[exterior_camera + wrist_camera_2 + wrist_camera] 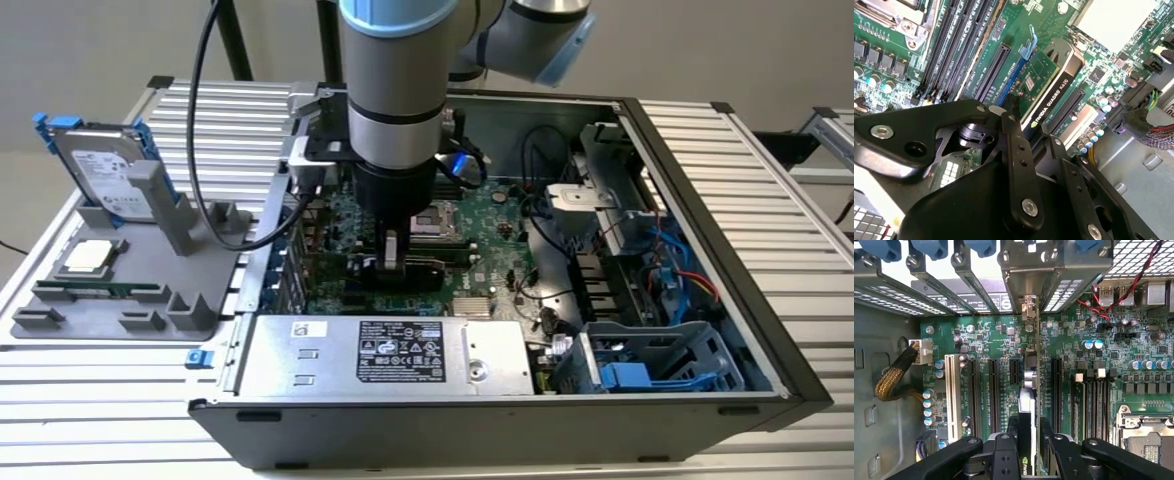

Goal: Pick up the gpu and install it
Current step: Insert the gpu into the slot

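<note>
Gripper (388, 262): lowered into the open computer case (694, 250), centre of the exterior view | Jaws: clamped on the gpu (1032, 405) | Gpu: standing on edge over the green motherboard (989, 340) among the expansion slots, silver bracket end at the case's rear slot covers (969, 280), upper centre of the first wrist view.

- Arm (394, 70): thick silver-grey tube with pale blue joint caps and a black wrist section.
- Black cable (198, 120) runs alongside it.
- Claw (1026, 145): black linkage bars joined with silver screws.
</note>
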`<state>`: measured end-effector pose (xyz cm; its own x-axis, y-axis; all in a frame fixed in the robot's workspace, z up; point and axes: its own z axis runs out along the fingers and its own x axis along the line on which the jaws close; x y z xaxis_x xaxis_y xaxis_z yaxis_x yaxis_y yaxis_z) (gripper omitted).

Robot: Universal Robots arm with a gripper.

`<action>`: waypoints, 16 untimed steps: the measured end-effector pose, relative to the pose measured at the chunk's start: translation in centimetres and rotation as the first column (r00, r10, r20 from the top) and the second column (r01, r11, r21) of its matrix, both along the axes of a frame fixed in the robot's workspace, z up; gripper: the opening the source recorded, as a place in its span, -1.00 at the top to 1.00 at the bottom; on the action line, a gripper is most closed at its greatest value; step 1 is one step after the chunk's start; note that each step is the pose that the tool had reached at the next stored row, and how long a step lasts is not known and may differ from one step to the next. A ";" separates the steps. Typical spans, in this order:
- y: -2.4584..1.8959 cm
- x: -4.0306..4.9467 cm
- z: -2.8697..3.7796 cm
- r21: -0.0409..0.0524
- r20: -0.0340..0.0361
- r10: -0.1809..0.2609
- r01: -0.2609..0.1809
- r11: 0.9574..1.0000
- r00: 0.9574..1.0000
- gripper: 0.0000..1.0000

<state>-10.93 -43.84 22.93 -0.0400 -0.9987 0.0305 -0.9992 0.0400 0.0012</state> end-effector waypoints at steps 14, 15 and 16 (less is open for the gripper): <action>-0.03 -0.02 -0.12 0.006 0.003 0.000 0.000 1.000 1.000 -1.00; -0.03 -0.02 0.34 0.006 0.003 0.000 0.000 1.000 1.000 -1.00; -0.03 -0.02 0.79 0.006 0.004 0.000 0.000 1.000 1.000 -1.00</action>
